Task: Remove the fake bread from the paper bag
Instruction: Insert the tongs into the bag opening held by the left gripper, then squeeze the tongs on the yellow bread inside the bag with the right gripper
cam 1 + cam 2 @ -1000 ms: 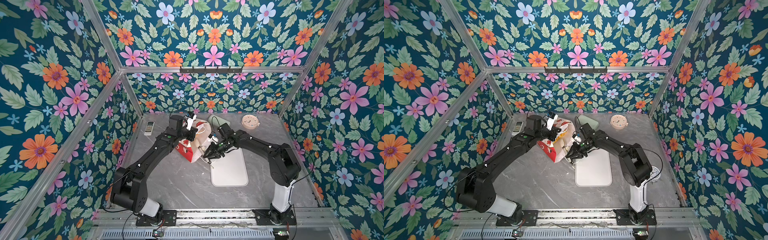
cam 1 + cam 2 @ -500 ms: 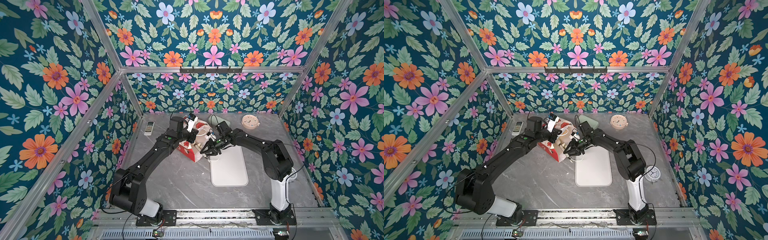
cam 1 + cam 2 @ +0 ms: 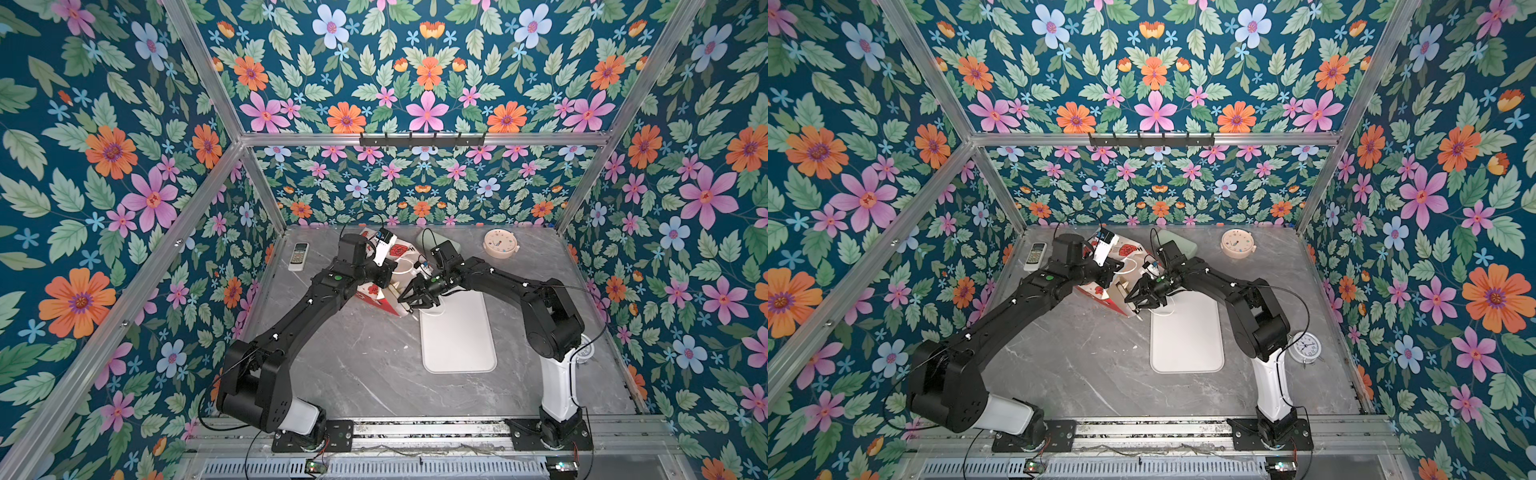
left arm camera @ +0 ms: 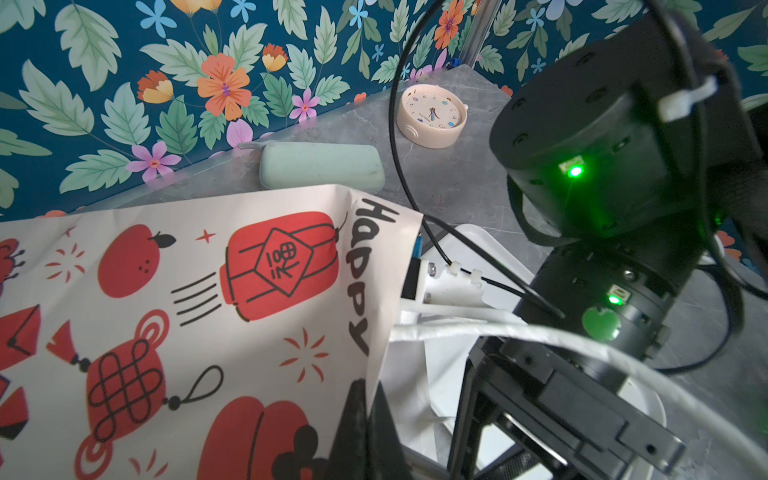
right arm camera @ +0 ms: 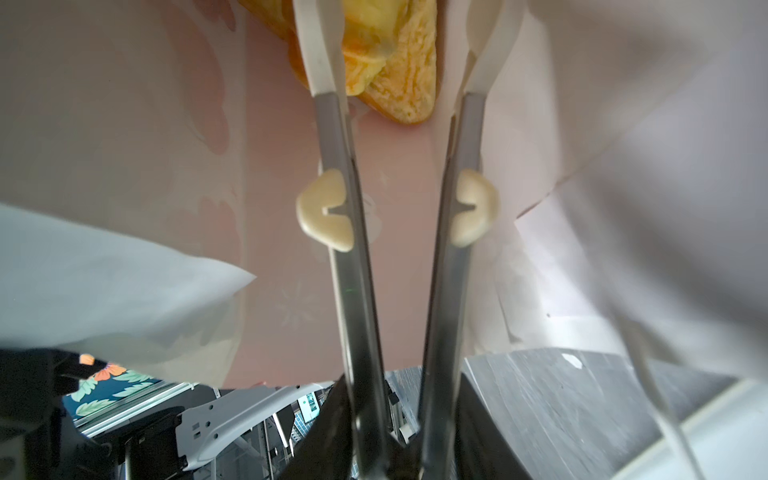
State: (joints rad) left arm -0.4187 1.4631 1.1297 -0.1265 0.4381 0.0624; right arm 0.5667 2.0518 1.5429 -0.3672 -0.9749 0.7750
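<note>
Since a second ago my right claw (image 5: 395, 54) has pushed into the bag (image 4: 208, 311), jaws holding tongs that grip nothing yet. Bread (image 5: 399, 83) lies deep inside, between the tongs' tips. My left claw (image 4: 365, 415) pinches the bag's rim. I should reach deeper, then close squarely.

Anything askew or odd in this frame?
The paper bag is tipped on its side rather than upright, its edge pinched by the left claw. Otherwise nothing looks spilled or damaged.
</note>
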